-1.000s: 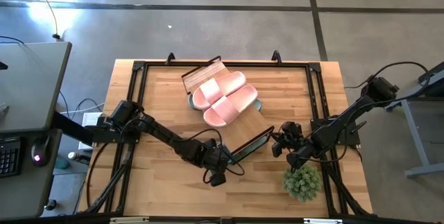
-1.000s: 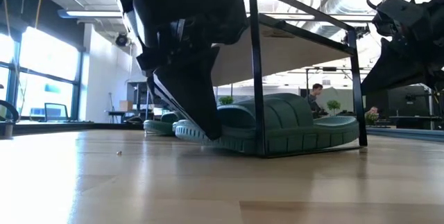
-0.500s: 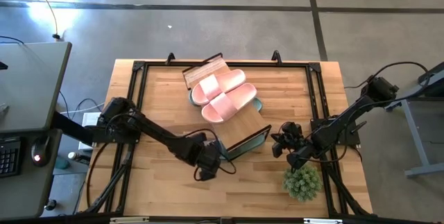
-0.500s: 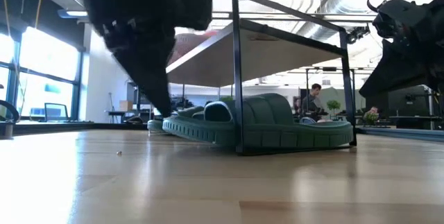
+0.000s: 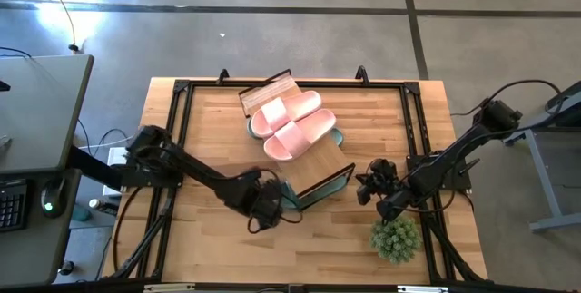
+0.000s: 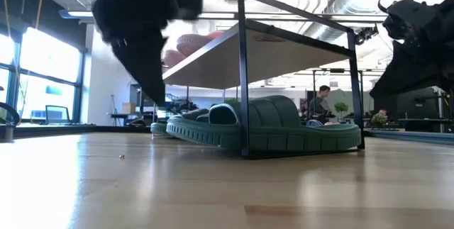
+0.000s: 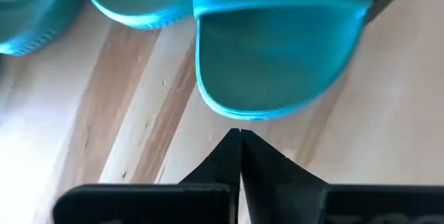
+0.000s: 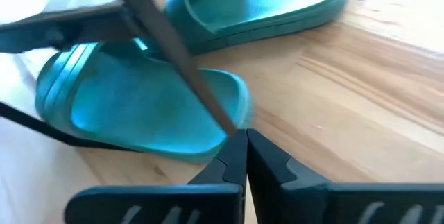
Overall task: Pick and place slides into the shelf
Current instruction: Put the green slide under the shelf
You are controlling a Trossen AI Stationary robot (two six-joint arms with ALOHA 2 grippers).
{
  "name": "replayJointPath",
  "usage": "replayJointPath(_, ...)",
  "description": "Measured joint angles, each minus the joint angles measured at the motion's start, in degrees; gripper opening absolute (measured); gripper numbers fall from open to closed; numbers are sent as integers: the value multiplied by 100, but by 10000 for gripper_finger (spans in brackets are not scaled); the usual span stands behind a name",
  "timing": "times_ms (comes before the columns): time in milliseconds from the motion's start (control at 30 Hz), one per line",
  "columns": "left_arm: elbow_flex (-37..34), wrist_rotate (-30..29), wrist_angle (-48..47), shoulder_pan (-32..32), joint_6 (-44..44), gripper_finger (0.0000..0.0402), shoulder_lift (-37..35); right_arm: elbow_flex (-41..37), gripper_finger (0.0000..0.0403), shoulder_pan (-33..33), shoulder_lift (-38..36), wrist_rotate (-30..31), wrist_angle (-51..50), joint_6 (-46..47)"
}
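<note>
The shelf (image 5: 313, 161) lies slantwise across the table, a wood plank on a thin black frame. Two pink slides (image 5: 290, 125) rest sole-down on its plank. Green slides (image 6: 284, 126) lie on the table beneath it, and another (image 6: 163, 126) shows farther back. My left gripper (image 7: 241, 135) is shut, raised off the table, its tips just short of the rounded end of a green slide (image 7: 277, 50) at the shelf's near end. My right gripper (image 8: 246, 139) is shut at the shelf's right corner, beside a green slide (image 8: 139, 109). My right gripper's shut fingertips stand raised off the table beside the shelf's black leg (image 8: 215, 116), coming slantwise from the table's right side. Whether they touch the leg I cannot tell.
A small green potted plant (image 5: 395, 239) stands at the near right, close to my right arm. A black frame (image 5: 182, 89) borders the tabletop. Bare wood (image 5: 218, 139) lies left of the shelf and along the near edge.
My left gripper has drawn back from the shelf's near end toward the table's left edge, risen, and tipped, staying shut. Early in that second the shelf, with its pink slides and the green slide under it, slid a little toward the table's left.
</note>
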Motion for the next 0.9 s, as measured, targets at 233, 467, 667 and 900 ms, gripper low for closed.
replayJointPath(233,-200,-417,-494,-90,-194,0,-720,0,0,64,-603,-22,-1065,361)
replayJointPath(467,-1280,-794,-65,-82,-433,0,-1791,2,0,-374,-2081,-517,-2320,258)
replayJointPath(667,-3027,-909,2214,-66,-285,0,-2774,2,0,-1665,-3463,-1512,-2647,-785)
replayJointPath(900,-4221,-885,4107,103,-224,0,-2897,-2,0,-4329,-4076,-4067,-2021,-2386)
